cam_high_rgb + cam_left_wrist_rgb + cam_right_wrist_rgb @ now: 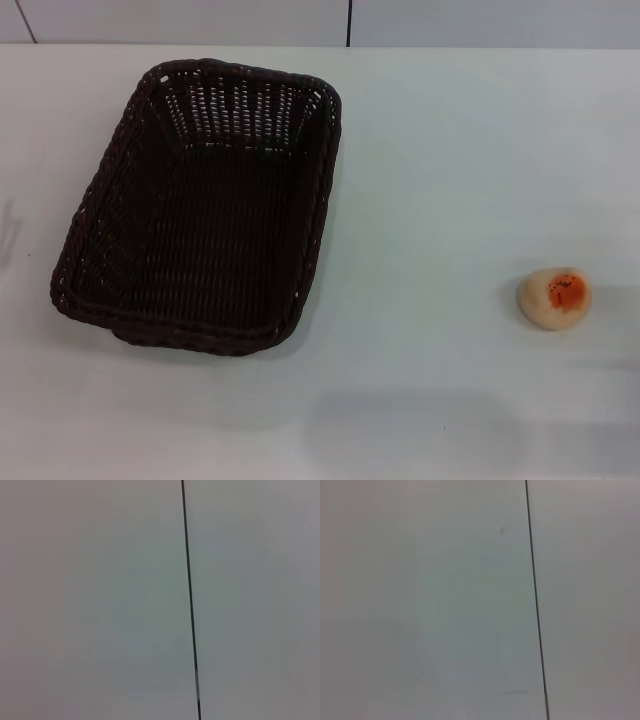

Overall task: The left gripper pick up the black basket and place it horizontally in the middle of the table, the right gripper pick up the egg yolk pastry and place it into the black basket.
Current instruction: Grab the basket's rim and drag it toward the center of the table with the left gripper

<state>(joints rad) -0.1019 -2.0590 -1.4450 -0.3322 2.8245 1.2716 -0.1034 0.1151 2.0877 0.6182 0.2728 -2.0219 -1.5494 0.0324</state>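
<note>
The black basket [200,205] stands on the white table [440,180], left of centre in the head view. Its long side runs away from me, slightly slanted, and it is empty. The egg yolk pastry [555,297] is a small cream bun with an orange-red spot on top. It lies on the table at the right, well apart from the basket. Neither gripper shows in any view. Both wrist views show only a pale surface crossed by a thin dark line [190,600], which also shows in the right wrist view [536,600].
The table's far edge meets a pale wall with a dark vertical seam [349,22]. A faint shadow lies on the table at the front [420,430]. Nothing else stands on the table.
</note>
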